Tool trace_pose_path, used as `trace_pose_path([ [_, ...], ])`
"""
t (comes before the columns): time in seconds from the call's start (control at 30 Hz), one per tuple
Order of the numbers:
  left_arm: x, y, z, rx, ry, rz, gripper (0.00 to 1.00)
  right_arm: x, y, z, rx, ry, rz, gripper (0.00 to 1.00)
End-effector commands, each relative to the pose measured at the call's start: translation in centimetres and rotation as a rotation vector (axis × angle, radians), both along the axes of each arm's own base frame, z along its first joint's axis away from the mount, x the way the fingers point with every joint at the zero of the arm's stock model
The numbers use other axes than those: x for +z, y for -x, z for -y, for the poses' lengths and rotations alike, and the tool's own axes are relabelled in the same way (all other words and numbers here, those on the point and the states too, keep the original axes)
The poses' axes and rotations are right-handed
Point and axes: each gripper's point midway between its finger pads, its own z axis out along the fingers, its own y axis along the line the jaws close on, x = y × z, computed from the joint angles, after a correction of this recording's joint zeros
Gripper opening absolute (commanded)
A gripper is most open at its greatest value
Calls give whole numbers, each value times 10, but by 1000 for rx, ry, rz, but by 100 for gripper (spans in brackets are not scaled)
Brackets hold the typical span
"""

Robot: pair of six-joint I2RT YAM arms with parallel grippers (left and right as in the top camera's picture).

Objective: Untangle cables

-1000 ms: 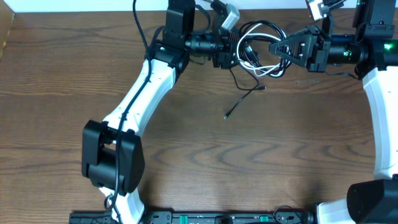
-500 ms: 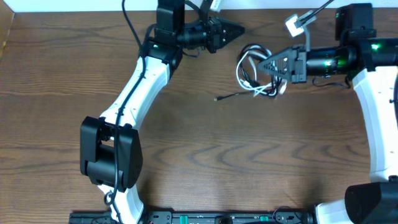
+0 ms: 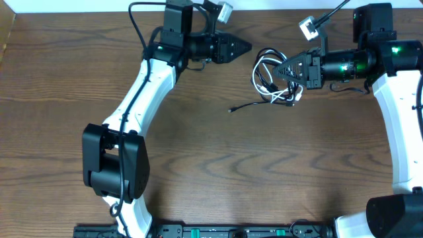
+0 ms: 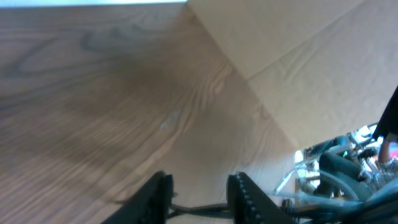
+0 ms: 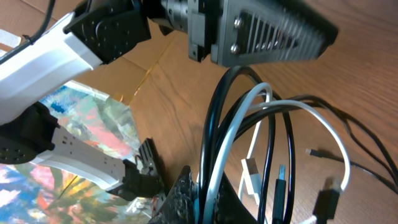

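Observation:
The cables (image 3: 266, 74) are a small bundle of black loops and one white cord held above the wood table, with a black tail (image 3: 246, 104) trailing left. My right gripper (image 3: 287, 70) is shut on the bundle's right side. In the right wrist view, black cords and the white cord (image 5: 245, 118) pass between its fingers (image 5: 214, 196), and plug ends (image 5: 328, 199) hang loose. My left gripper (image 3: 243, 47) is open and empty, left of and a little beyond the bundle, apart from it. Its jaws (image 4: 199, 196) frame a thin black cord (image 4: 202, 210).
The wood table (image 3: 218, 165) stretches toward the front. A white wall edge (image 3: 79, 6) runs along the back. Cardboard panels stand at the table's sides. The left arm (image 3: 149, 86) crosses the left half diagonally; the right arm (image 3: 403, 112) runs along the right edge.
My left gripper has come off the bundle and drawn back to the left. My right gripper has carried the bundle slightly left and forward; the black tail shifted left.

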Motion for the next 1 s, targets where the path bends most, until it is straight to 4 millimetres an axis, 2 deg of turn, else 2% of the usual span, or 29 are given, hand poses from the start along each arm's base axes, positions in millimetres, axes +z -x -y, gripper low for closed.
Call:
trace_pose_path([
  [0.0,0,-6,-22,-31,-16,103,43,16,6,-4,28,-20,64,1],
  [0.13,-1,-9,-30,-15,-18,97,48,21,7,-7,45,-52,73,1],
  [0.23,0,-1,-13,-53,-17,115,55,25,7,-8,53,-68,85,1],
  [0.37,-2,13,23,-105,-44,173,67,28,9,-9,64,-88,86,1],
  [0.43,-5,19,27,-120,-48,149,68,28,9,-9,63,-88,85,1],
  [0.67,-24,28,14,-155,-118,154,67,28,5,-2,43,-89,86,1],
  [0.77,-42,22,-2,-113,-212,144,67,29,4,0,39,-90,87,1],
  [0.83,-42,26,-3,-130,-206,142,67,30,5,-1,44,-99,89,1],
  [0.97,-33,35,7,-189,-150,170,67,35,6,-3,59,-123,101,1],
])
